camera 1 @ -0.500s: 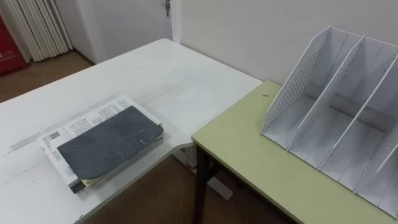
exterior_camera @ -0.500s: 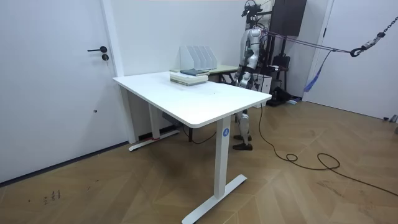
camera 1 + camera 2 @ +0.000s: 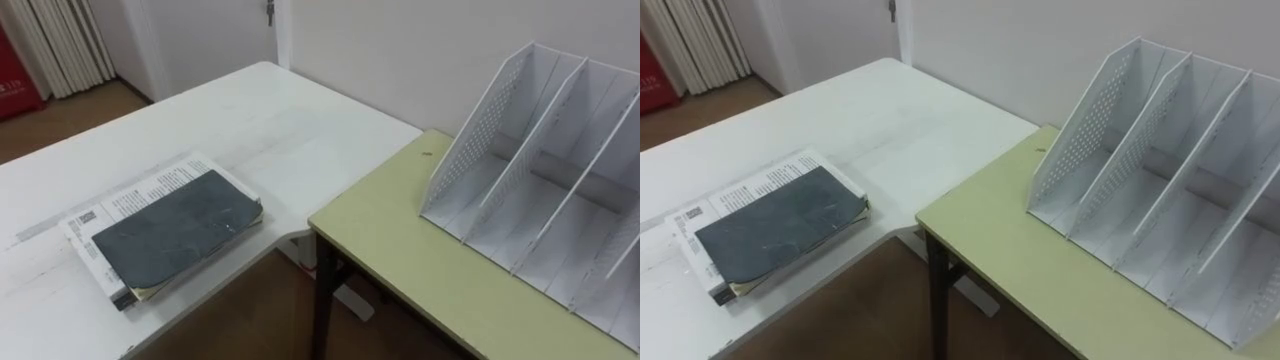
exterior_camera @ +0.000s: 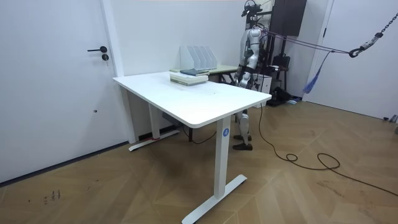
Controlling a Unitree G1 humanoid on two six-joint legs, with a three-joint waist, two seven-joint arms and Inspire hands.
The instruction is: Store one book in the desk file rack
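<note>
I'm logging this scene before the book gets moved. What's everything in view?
dark book: one, dark grey, on top of the stack on the desk
printed book: one, white, under the dark book
desk: one, white, to the robot's left
table: one, pale green, butted against the desk's corner
rack: one, white, on the table, the slots that show are empty
curtain: one, pale, far left
door: one, white, shut, room view's left
floor: wood, brown
hands: two, pale, hanging low beside the robot, which stands at the table past the desk
</note>
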